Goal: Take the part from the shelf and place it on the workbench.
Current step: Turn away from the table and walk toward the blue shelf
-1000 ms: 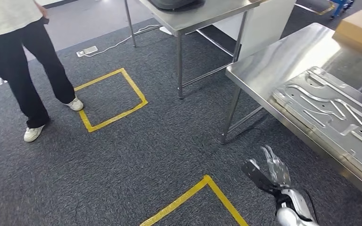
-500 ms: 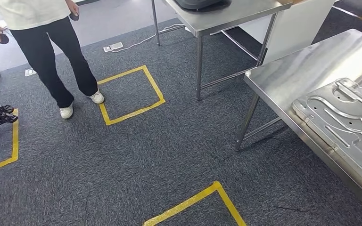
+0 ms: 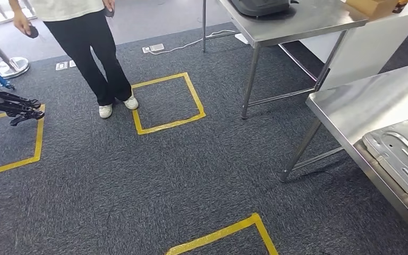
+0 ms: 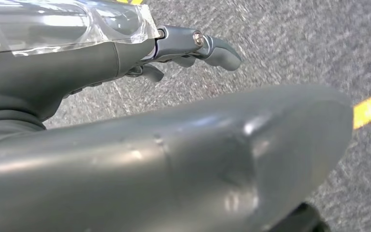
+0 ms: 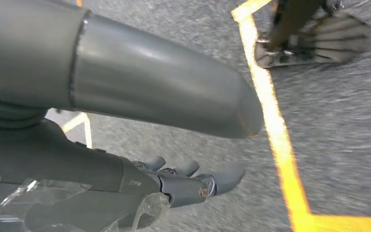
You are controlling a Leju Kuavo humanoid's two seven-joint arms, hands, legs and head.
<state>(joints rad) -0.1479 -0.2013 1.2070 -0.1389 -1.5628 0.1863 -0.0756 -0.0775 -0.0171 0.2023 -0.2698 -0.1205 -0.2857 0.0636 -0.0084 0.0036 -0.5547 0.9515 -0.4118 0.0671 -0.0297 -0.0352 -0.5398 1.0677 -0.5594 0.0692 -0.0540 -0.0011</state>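
A stamped grey metal part (image 3: 404, 154) lies flat on the steel workbench (image 3: 350, 106) at the right edge of the head view. My left hand (image 4: 164, 150) hangs over grey carpet, its fingers (image 4: 198, 46) apart and holding nothing. My right hand (image 5: 140, 92) also hangs above the carpet, with its fingers (image 5: 193, 183) loosely spread and empty, near a yellow tape line (image 5: 275, 130). Both hands are far from the part.
A person (image 3: 93, 48) in dark trousers stands at the far left. A second steel table (image 3: 297, 21) carries a dark object. Yellow tape squares (image 3: 167, 103) mark the carpet. Part of a black jointed machine shows at the left edge.
The camera has turned left, so the workbench and part have slid to the right edge. My right hand, low in the head view a second ago, has left that picture.
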